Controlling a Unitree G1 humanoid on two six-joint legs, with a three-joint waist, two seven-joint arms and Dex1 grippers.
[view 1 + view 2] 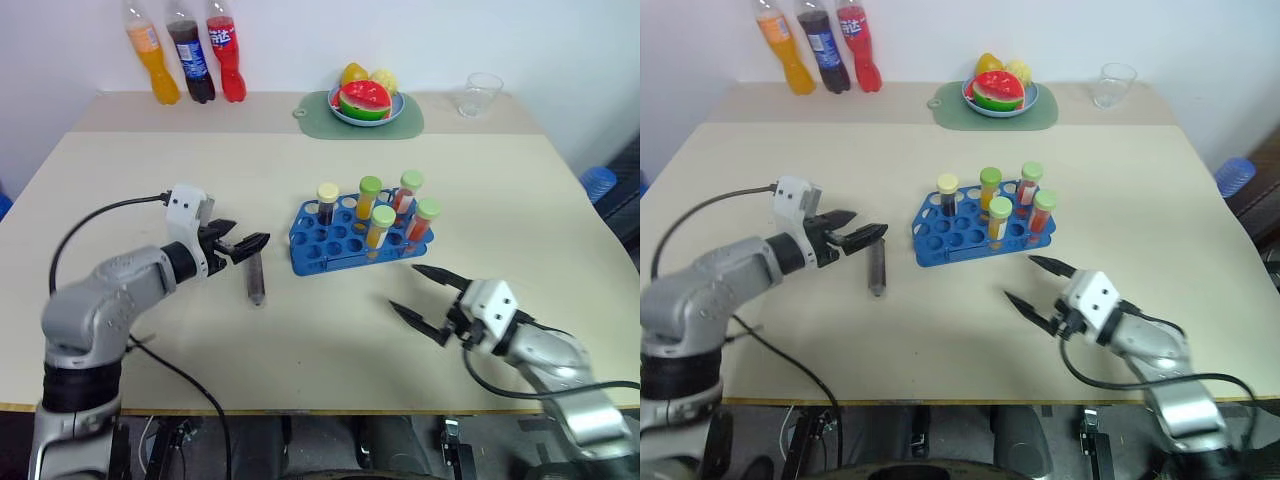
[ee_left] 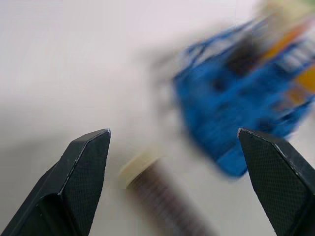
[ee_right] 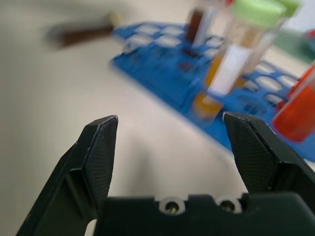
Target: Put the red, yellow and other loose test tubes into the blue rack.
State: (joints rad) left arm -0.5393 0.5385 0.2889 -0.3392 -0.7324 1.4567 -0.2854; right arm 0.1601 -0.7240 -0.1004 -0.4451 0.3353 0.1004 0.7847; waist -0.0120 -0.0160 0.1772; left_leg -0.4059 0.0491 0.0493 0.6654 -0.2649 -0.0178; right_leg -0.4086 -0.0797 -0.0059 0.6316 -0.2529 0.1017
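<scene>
One loose tube [image 1: 256, 279] flat, left of the rack [image 1: 340, 237].

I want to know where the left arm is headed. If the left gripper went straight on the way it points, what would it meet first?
Most likely the loose dark brown tube lying on the table: in the left wrist view it sits between the open left gripper fingers, nearer than the blue rack. Depth is unclear, so it might pass just above.

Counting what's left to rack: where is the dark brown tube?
The dark brown tube lies flat on the table, left of the blue rack, beneath the open left gripper.
</scene>
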